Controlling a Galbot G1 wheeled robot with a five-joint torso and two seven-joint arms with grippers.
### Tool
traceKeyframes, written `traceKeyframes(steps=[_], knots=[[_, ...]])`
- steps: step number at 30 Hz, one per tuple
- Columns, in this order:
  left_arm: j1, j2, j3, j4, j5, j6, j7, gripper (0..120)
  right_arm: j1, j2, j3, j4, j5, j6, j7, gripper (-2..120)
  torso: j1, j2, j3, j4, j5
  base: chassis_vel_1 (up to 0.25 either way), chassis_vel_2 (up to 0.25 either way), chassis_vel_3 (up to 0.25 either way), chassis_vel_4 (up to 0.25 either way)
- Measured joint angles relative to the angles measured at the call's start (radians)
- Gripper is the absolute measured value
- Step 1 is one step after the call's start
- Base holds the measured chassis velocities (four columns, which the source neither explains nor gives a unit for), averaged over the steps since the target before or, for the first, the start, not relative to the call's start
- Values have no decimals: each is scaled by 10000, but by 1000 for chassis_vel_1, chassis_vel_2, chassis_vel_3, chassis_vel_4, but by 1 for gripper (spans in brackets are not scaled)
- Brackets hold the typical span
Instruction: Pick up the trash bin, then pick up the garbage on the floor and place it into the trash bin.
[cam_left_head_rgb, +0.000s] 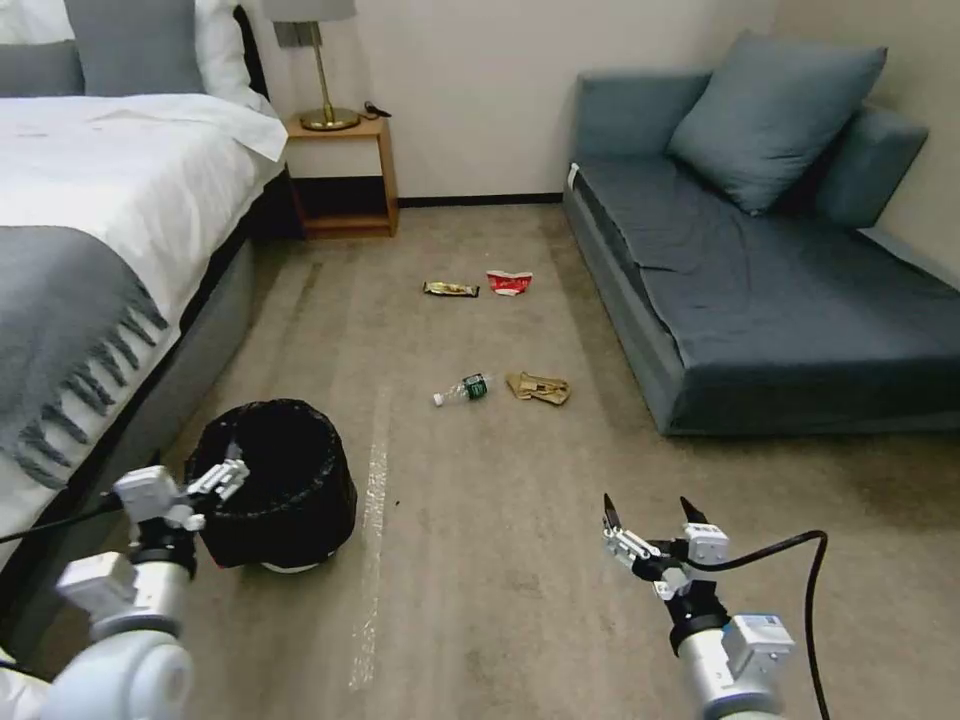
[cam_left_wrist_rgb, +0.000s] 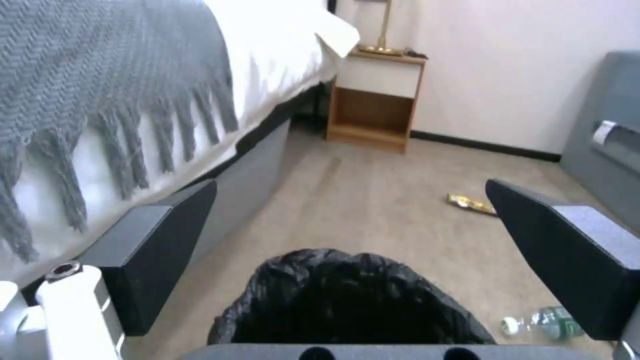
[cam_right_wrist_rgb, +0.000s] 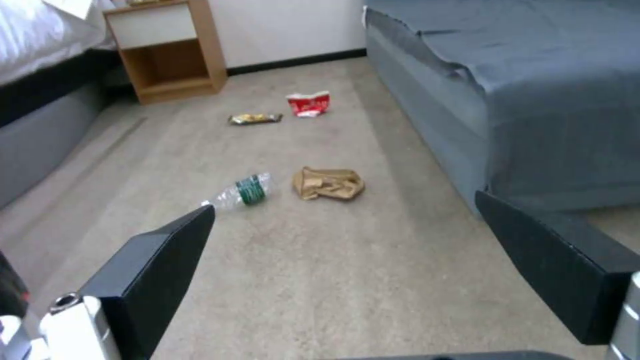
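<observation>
Approaching the trash bin (cam_left_head_rgb: 272, 480) is the step in hand. The bin stands on the floor (cam_left_head_rgb: 480, 600) beside the bed (cam_left_head_rgb: 110, 250), its black liner bunched over the rim and nothing visible inside.

1. Left hand (cam_left_head_rgb: 228, 478): released, fingers spread, hovering at the bin's near rim on the bed side. In the left wrist view the bin (cam_left_wrist_rgb: 353, 300) sits centred between the two pads, low in the gap. Judgement: lower the hand until one pad is inside the rim and one outside, then clench on the wall itself, not on loose liner, which would likely slip or pull out.

2. Right hand (cam_left_head_rgb: 655, 525): released, held above bare floor, well apart from the bin, pointing toward the garbage.

3. Garbage, all on the floor between bed and sofa (cam_left_head_rgb: 780, 300): the bottle (cam_left_head_rgb: 462, 389) lies just beside the crumpled paper (cam_left_head_rgb: 539, 388); farther off, near the nightstand (cam_left_head_rgb: 340, 180), the snack wrapper (cam_left_head_rgb: 450, 289) lies near the red-and-white carton (cam_left_head_rgb: 509, 283).

Keep the bin upright on lifting so the liner stays open for the litter.
</observation>
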Motion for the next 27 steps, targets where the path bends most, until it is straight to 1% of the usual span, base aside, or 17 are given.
traceKeyframes(steps=[3, 5, 7, 10, 12, 13, 14, 15, 16, 20, 21, 23, 24, 25, 27], knots=[[-165, 60, -24, 140, -156, 25, -58, 100, 97, -10, 20, -146, 5, 89, -2, 100, 0, 0, -1, 1, 1, 0, 0, 0, 0], [-385, 154, -40, 321, -435, 152, -191, 98, 197, -22, 21, -365, 11, 256, -3, 100, 0, 0, -1, 1, 1, 0, 0, 0, 0], [-444, 181, -43, 360, -504, 194, -247, 98, 225, -24, 21, -422, 11, 299, -3, 100, 0, 0, -1, 1, 2, 0, 0, 0, 0], [-741, 294, -54, 488, -899, 443, -627, 99, 338, -37, 31, -640, 9, 436, -8, 100, 0, 0, 0, 1, 2, 0, 0, 0, 0], [-799, 319, -61, 506, -984, 516, -717, 99, 361, -44, 40, -682, 8, 465, -11, 100, 1, 0, 0, 1, 2, 0, 0, 0, 0], [-909, 378, -75, 526, -1180, 697, -909, 99, 393, -61, 64, -746, 3, 530, -17, 100, 0, 0, 0, 1, 2, 0, 0, 0, 0], [-931, 392, -80, 529, -1234, 745, -961, 99, 403, -66, 73, -764, 1, 552, -18, 100, 0, 0, -1, 1, 2, 0, 0, 0, 0], [-1045, 479, -105, 546, -1603, 1070, -1303, 99, 430, -87, 117, -829, -5, 639, -25, 100, 0, 0, 0, 1, 3, 0, 0, 0, 0], [-1045, 479, -105, 546, -1603, 1070, -1303, 99, 430, -87, 117, -829, -5, 639, -25, 100, 0, 0, 0, 1, 3, 0, 0, 0, 0], [-1314, 720, -146, 756, -2464, 1963, -2105, 99, 419, -124, 292, -952, -48, 921, -87, 100, 0, 0, 0, 1, 2, 0, 0, 0, 0], [-1314, 720, -146, 756, -2464, 1963, -2105, 99, 419, -124, 292, -952, -48, 921, -87, 100, 0, 0, 0, 1, 2, 0, 0, 0, 0], [-1464, 833, -136, 995, -2806, 2398, -2384, 99, 366, -121, 359, -973, -31, 1045, -108, 100, 0, 0, 0, 2, 3, 0, 0, 0, 0], [-1548, 865, -99, 1133, -2892, 2504, -2469, 99, 335, -107, 377, -973, -22, 1073, -110, 100, 0, 0, -1, 2, 3, 0, 0, 0, 0], [-1548, 865, -99, 1133, -2892, 2504, -2469, 99, 335, -107, 377, -973, -22, 1073, -110, 100, 0, 0, -1, 2, 3, 0, 0, 0, 0], [-1729, 894, 46, 1461, -2938, 2630, -2559, 98, 257, -53, 389, -973, -36, 1134, -115, 100, 0, 0, 0, 2, 2, 0, 0, 0, 0]])
